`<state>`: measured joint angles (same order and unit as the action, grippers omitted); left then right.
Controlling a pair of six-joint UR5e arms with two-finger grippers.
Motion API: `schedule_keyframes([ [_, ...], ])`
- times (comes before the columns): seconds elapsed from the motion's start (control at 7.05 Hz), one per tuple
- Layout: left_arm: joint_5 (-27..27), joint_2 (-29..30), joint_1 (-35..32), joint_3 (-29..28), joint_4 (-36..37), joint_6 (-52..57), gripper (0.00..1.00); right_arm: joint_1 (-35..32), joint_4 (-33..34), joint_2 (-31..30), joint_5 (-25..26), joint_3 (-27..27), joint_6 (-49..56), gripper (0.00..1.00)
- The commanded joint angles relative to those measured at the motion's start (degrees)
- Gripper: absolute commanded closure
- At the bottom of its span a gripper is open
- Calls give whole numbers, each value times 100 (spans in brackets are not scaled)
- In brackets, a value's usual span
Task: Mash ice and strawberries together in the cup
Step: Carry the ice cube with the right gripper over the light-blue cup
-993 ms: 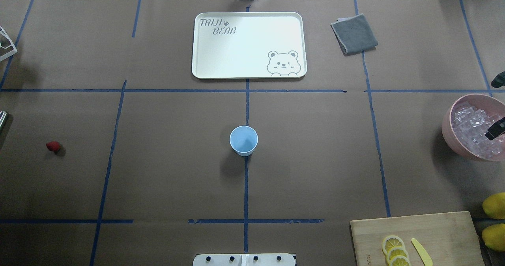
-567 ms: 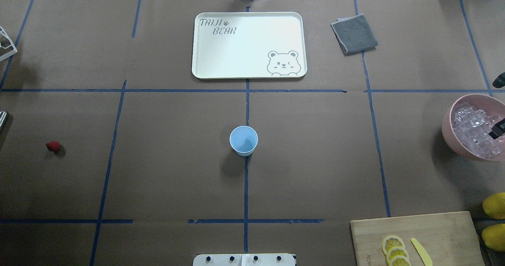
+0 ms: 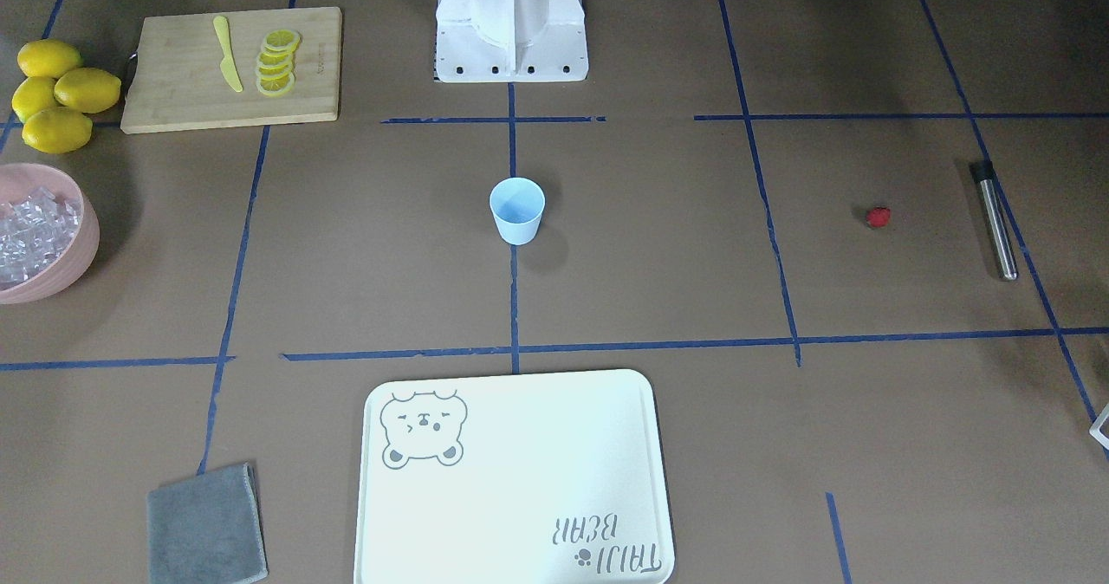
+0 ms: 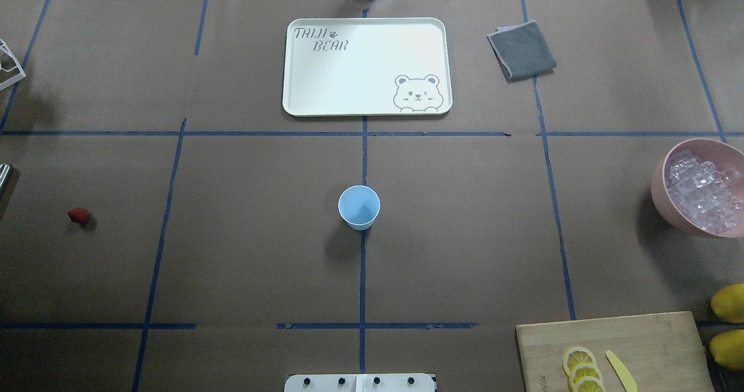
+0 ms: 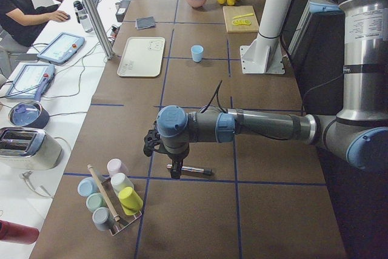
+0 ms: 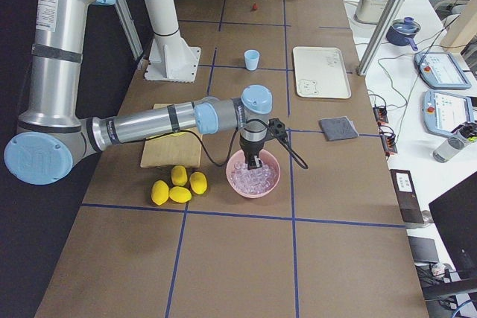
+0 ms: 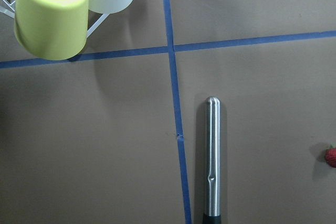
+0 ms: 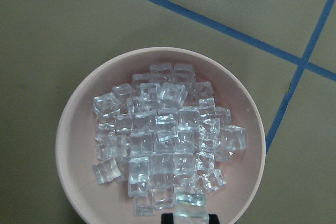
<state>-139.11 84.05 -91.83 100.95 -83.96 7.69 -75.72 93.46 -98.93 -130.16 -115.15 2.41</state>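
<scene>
Cup (image 4: pixel 359 207) ctr, tray (image 4: pixel 366 66) beyond it, strawberry (image 4: pixel 78 216) far L, ice (image 4: pixel 703 191) in bowl (image 4: pixel 660 197) far R.

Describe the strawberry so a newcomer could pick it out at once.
From the small pale blue plastic cup at the centre of the brown paper-covered table, go toward the robot's left end. The small red strawberry lies alone on the paper, just short of a slim steel rod with a black end. It is the only red thing on the paper; the other fruit are yellow lemons.
</scene>
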Motion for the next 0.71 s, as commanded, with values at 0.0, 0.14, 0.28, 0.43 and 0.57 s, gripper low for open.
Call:
schedule_keyframes([
  [0.0, -2, -21, 7, 39, 2, -4, 0, -109, 793, 755, -236, -420, -161, 100],
  [0.14, 7, -21, 7, 39, -6, -4, 0, -92, 1197, 1474, -290, -377, -701, 100],
  [0.28, 7, -12, 7, 39, -15, -4, 0, 282, 1601, 2204, -291, -376, -1324, 100],
  [0.43, 42, 6, 16, 39, -41, -4, 0, 695, 1692, 2794, -282, -333, -2209, 100],
  [0.57, 68, 6, 16, 39, -42, 5, 0, 1230, 1684, 3235, -221, -341, -3158, 100],
])
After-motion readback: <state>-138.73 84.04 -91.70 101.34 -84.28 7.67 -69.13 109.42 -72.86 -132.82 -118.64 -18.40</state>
